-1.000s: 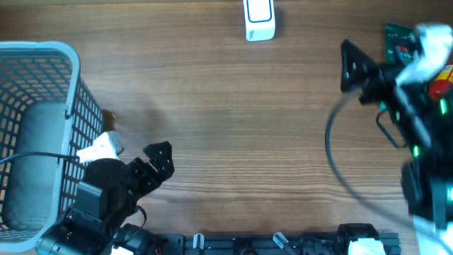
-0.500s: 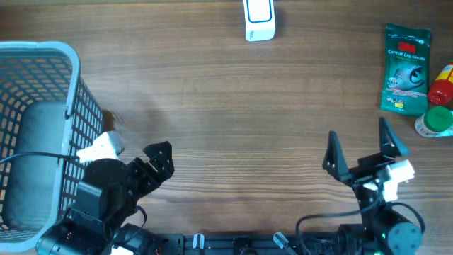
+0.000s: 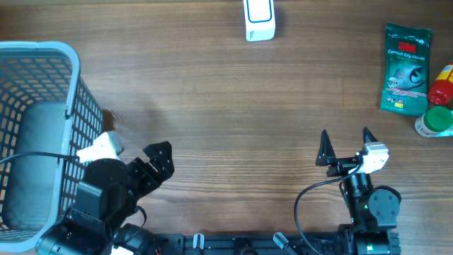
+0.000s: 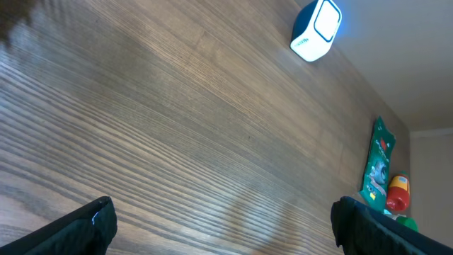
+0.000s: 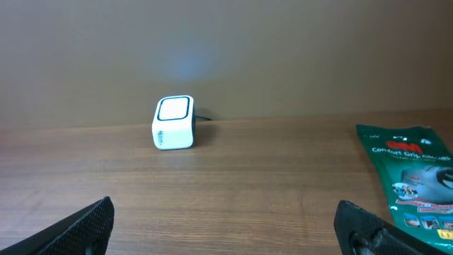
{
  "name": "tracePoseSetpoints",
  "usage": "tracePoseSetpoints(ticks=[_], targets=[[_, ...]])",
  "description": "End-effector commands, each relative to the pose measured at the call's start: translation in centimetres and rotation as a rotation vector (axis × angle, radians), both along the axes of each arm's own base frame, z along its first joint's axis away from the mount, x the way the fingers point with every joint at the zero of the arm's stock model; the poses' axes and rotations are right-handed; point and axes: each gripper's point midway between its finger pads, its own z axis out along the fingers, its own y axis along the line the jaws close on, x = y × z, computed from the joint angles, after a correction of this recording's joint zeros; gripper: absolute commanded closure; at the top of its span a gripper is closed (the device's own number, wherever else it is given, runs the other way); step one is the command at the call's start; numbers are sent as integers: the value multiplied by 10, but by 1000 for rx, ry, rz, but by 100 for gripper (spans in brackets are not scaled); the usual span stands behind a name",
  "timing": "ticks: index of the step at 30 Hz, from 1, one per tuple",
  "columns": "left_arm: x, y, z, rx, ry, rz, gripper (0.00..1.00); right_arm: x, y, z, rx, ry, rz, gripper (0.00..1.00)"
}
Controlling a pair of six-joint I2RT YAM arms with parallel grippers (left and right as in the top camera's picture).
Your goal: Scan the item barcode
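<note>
A grey basket stands just left of the left gripper, which is released and empty. The barcode scanner sits far ahead, between the arms, likely so either can reach it. The right gripper is spread, also empty. The green 3M packet, probably the item, lies ahead to its right on the desk, beside two bottles. Only the overhead view shows the basket; the right wrist view misses the bottles.

A grey plastic basket is sitting at the left edge of the wooden table, its lattice wall facing the open tabletop (a paler grey patch is showing inside). The table's grain is running left to right.
</note>
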Motion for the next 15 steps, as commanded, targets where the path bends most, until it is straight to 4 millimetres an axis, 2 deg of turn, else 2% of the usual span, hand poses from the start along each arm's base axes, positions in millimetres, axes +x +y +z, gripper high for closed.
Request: tracePoseSetpoints(ticks=[1,15], targets=[[1,2,2,22,-16,-2,0,0,-4,3,-32,-15,-23,0],[1,2,2,22,-16,-2,0,0,-4,3,-29,-15,-21,0]])
